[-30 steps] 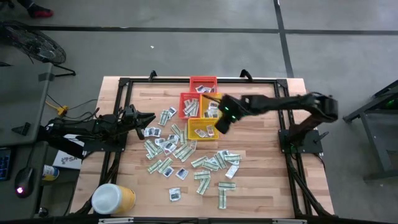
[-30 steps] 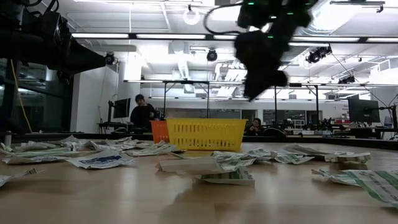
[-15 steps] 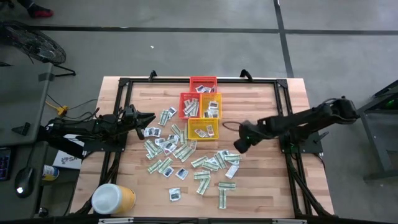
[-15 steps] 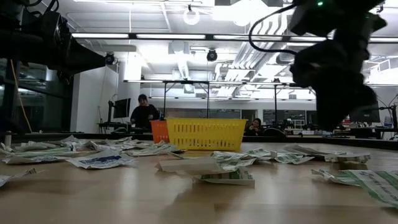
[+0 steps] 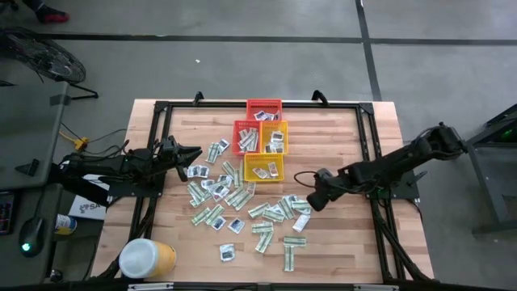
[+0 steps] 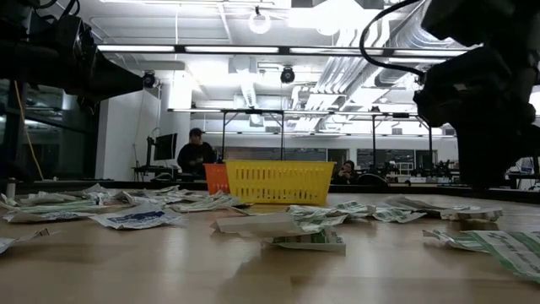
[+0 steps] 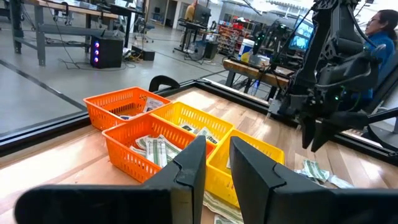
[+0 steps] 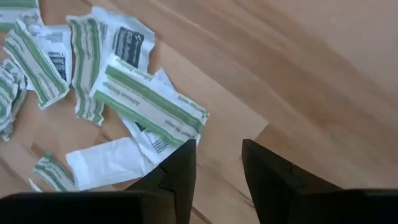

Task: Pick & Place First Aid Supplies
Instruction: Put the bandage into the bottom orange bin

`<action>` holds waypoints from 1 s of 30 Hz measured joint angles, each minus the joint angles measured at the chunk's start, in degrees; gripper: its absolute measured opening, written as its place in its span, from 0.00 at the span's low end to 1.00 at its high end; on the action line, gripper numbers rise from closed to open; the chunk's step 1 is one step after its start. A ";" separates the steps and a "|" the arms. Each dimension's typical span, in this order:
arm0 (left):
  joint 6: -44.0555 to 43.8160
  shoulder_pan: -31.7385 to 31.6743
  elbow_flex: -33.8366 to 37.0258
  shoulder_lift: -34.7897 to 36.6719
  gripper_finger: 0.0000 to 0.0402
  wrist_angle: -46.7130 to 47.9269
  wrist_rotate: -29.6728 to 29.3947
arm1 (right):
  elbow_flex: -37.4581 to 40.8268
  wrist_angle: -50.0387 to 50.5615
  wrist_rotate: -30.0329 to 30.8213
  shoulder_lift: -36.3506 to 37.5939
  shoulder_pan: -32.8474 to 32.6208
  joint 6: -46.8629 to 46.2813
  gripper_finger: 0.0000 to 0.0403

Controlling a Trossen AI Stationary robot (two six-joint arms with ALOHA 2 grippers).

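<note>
Wooden counter point(image 5: 339, 137) in a bright lab, strewn with packets point(image 5: 242, 212) across its middle: green-and-white strips and white squares lie loose, touching and overlapping, while a few already sit in the cluster of baskets point(image 5: 260, 145) at the far edge, apparently the drop point for sorting. Right tool point(image 5: 311, 202) hangs low just beside the right fringe of the scatter, its fingers parted by a narrow gap and holding nothing, seemingly lined up to take a packet. Its wrist view shows what the overhead cannot: a green-striped strip point(image 8: 152, 107) lying atop a white packet, just ahead of the fingertips point(image 8: 180, 163), with bare wood under the gap. Left tool point(image 5: 190, 153) waits near the left edge of the pile, aimed toward the baskets, its fingers point(image 7: 194, 163) close together with a slim gap, empty. The low view shows people point(image 6: 196, 156) at benches beyond the yellow basket point(image 6: 278, 181); only the overhead shows a yellow tub point(image 5: 147, 259) at the near left corner.
</note>
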State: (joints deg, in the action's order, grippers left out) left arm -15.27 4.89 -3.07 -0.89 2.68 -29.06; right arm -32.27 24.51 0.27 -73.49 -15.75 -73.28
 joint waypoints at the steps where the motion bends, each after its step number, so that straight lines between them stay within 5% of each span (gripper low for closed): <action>1: 0.01 -0.01 -0.01 0.01 0.18 0.00 0.01 | 0.56 -0.96 0.25 0.00 -0.27 -0.26 0.32; 13: 0.00 0.02 0.00 0.00 0.18 0.00 0.00 | 3.23 -8.69 -2.44 -2.49 -1.33 -1.23 0.49; 30: 0.00 -0.01 0.00 0.01 0.18 0.00 -0.02 | 3.10 -12.00 -3.71 -6.29 -0.72 -0.21 0.27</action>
State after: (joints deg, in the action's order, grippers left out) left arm -15.27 4.89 -3.07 -0.88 2.68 -29.08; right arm -29.17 12.51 -3.44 -79.79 -16.47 -73.49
